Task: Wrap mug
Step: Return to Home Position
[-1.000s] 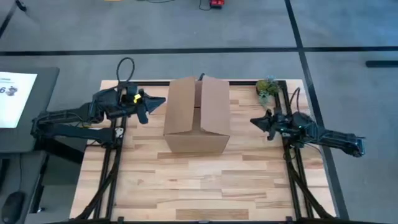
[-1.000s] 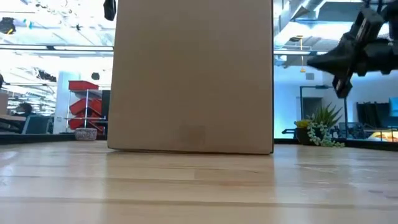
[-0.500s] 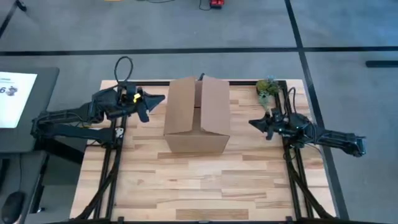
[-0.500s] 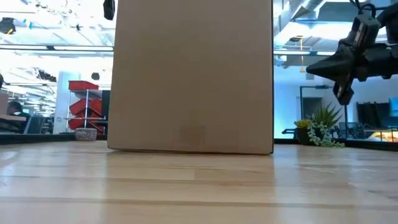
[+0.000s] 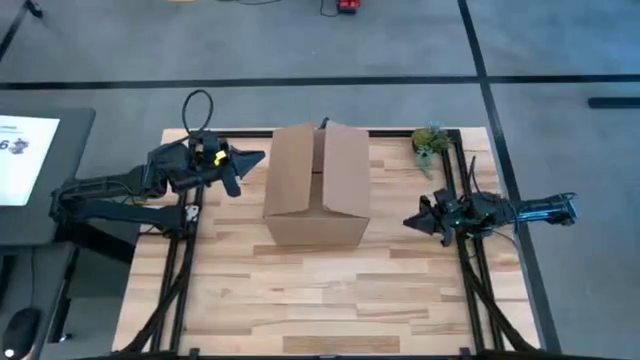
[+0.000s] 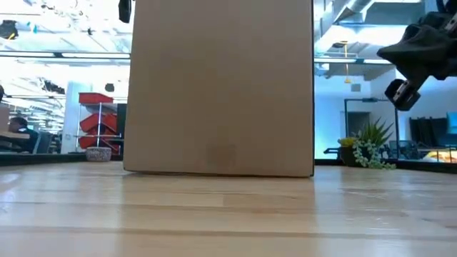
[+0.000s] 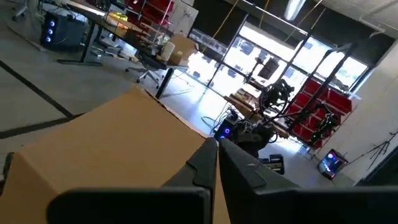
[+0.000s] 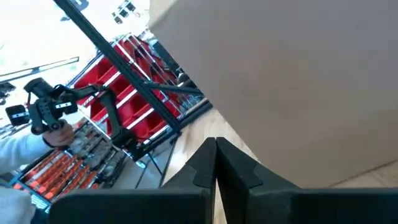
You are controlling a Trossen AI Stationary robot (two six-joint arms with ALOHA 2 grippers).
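The box (image 5: 318,185) stands on the counter (image 5: 300,300), flaps folded shut. The mug is not visible and is presumably packed inside. The left hand (image 5: 257,158) and right hand (image 5: 410,221) hover either side, fingers together, empty. Only parking both arms appears left.

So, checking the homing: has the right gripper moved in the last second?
Yes. In the high view the right gripper has drawn away from the plant, toward the near edge of the table.
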